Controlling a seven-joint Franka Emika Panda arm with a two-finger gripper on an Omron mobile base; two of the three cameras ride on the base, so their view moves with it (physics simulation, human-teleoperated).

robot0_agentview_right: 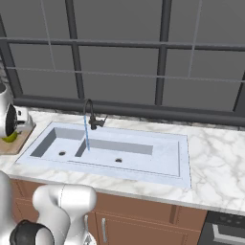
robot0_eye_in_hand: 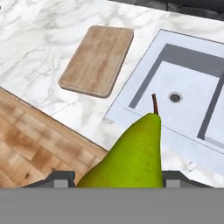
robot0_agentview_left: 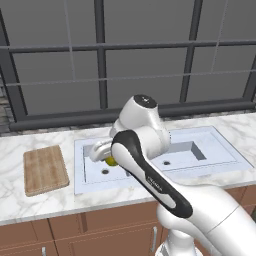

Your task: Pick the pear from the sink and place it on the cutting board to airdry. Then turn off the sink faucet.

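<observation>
Marble counter (robot0_eye_in_hand: 43,52), end effector (robot0_eye_in_hand: 117,177) gripping pear (robot0_eye_in_hand: 131,157)

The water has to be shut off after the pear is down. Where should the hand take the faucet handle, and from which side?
Grip the small lever jutting from the faucet base on its right side; come from above the open basin, since the window wall stands behind.

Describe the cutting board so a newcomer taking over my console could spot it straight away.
Start at the pale double-basin sink in the marble counter under the window. On the bare marble off its end nearest the faucet lies the cutting board: a flat, light-brown wooden rectangle with rounded corners, the lone wood-grained thing on the counter.
</observation>
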